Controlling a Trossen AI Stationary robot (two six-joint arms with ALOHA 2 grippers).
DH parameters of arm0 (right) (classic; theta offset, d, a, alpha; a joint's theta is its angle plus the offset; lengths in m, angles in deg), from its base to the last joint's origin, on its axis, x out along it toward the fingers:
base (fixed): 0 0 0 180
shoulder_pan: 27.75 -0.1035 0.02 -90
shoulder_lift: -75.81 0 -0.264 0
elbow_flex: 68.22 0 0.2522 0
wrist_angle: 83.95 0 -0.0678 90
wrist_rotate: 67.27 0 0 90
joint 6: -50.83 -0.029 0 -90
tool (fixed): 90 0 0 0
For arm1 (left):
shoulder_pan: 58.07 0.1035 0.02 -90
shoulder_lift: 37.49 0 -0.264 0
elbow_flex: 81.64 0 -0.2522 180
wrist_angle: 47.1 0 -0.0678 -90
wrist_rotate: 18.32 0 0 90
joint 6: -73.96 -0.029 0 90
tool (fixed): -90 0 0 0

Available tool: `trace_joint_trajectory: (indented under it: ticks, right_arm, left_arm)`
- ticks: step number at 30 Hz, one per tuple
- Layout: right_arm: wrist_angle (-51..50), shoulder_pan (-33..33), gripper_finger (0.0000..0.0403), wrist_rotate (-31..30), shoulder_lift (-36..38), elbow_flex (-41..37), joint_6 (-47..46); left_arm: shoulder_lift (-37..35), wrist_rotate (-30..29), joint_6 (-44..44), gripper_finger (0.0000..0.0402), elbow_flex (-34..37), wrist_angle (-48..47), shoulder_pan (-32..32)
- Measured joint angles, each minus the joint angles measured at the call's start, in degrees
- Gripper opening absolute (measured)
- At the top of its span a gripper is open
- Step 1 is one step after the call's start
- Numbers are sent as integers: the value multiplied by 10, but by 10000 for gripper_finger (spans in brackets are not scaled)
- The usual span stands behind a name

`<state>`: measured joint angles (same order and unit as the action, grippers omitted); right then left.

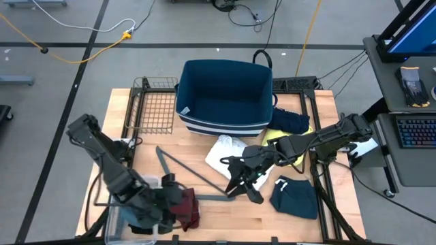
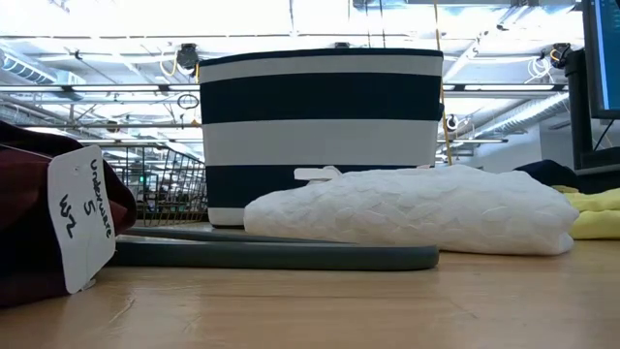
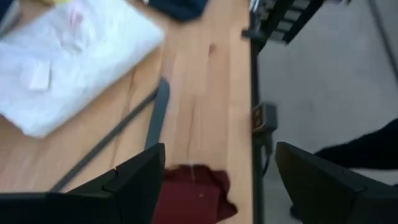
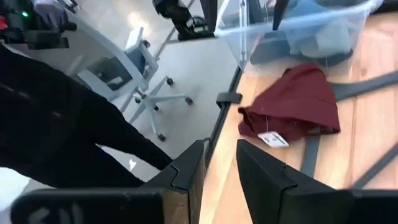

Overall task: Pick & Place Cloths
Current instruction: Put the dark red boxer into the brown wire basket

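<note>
Well above the maroon cloth (image 1: 189, 209), the left tool (image 1: 172, 204) gapes wide, seemingly empty; the right tool (image 1: 246, 190) is narrowly parted, gripping nothing.

wooden surface (image 1: 225, 211) | navy bin with white stripes (image 1: 225, 95) at the back, open top | grey hanger (image 1: 178, 170) lying flat in front of it | wire basket (image 1: 153, 109) just left of the bin | clear plastic tub (image 4: 298, 28) at the front-left edge | office chair (image 4: 134, 71) on the floor off the side

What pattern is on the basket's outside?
Wide navy and white stripes on the basket, clearest in the low view.
</note>
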<state>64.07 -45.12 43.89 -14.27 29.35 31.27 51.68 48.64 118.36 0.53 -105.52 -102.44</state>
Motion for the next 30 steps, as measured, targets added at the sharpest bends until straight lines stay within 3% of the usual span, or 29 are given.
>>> trace_joint_trajectory:
  ticks: [3,10,17,21,30]
  right_arm:
    - [-23,0,86,-7,0,0,17]
    - [-82,-3,86,-106,12,0,68]
    - [-102,-25,86,-122,55,-8,129]
    - [-74,-29,86,-122,97,-51,143]
    - [101,-30,86,-121,220,-214,96]
  left_arm:
    - [23,33,1,310,0,-13,17]
    - [76,127,67,310,0,-35,51]
    - [121,200,148,310,0,-40,75]
    - [137,215,191,310,0,-54,84]
    - [152,221,258,310,0,-68,101]
